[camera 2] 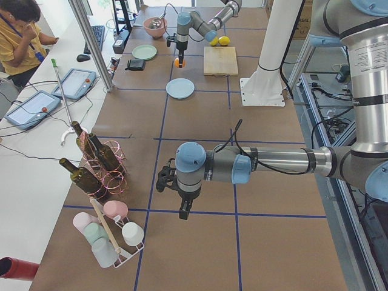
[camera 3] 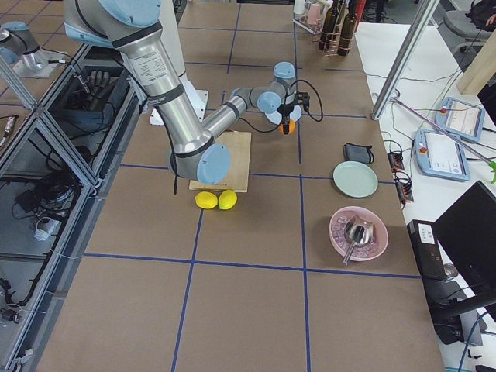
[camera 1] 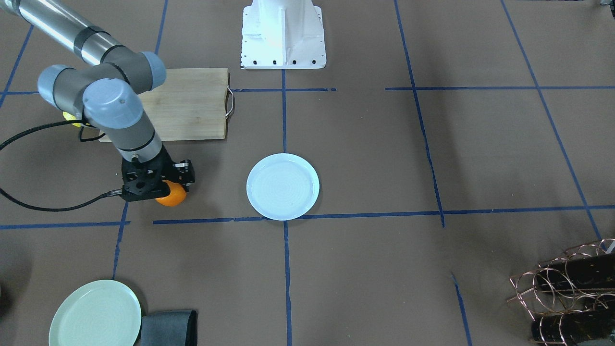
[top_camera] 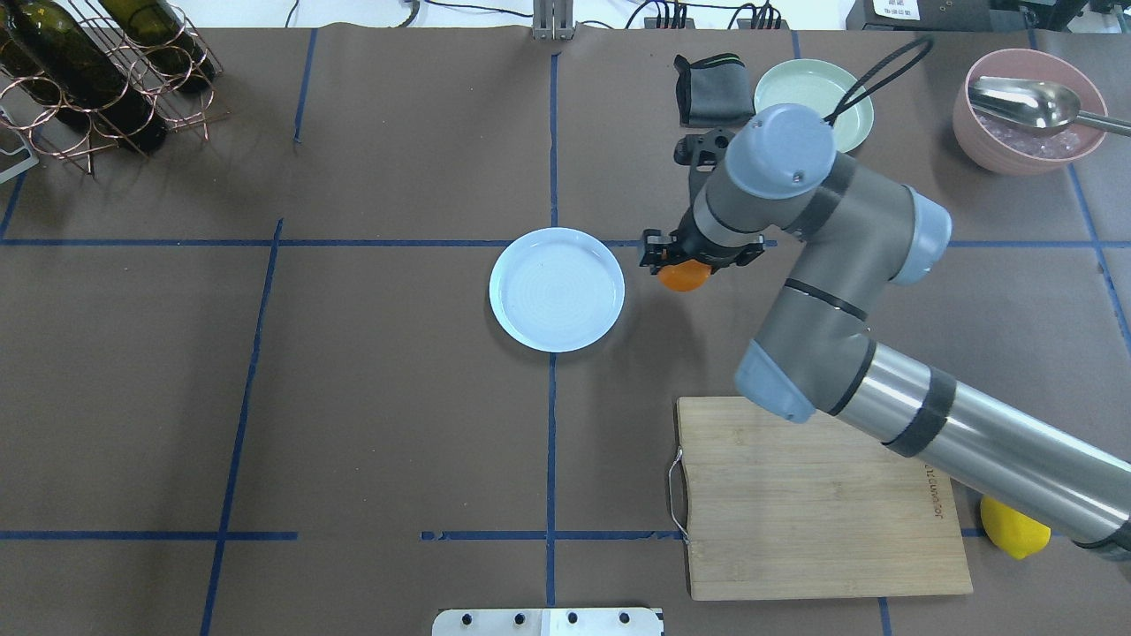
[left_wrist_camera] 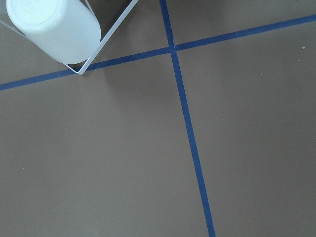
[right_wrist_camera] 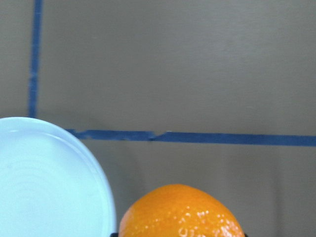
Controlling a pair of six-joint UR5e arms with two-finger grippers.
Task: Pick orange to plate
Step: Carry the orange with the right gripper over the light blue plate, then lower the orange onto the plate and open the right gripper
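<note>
The orange (camera 1: 172, 195) is small and bright, and my right gripper (camera 1: 169, 188) is shut on it from above. In the overhead view the orange (top_camera: 683, 276) hangs just right of the pale bluish-white plate (top_camera: 557, 289), a small gap apart from its rim. The right wrist view shows the orange (right_wrist_camera: 180, 212) at the bottom edge, above the brown table, with the plate (right_wrist_camera: 44, 182) at lower left. The plate (camera 1: 283, 186) holds nothing. My left gripper (camera 2: 182, 212) hangs far away over bare table near a cup rack; I cannot tell whether it is open or shut.
A wooden cutting board (top_camera: 813, 495) lies behind the right arm, with a yellow lemon (top_camera: 1014, 527) at its corner. A light green plate (top_camera: 817, 93), a dark cloth (top_camera: 711, 88) and a pink bowl with a spoon (top_camera: 1029, 110) stand beyond. A bottle rack (top_camera: 88, 79) fills the far left corner.
</note>
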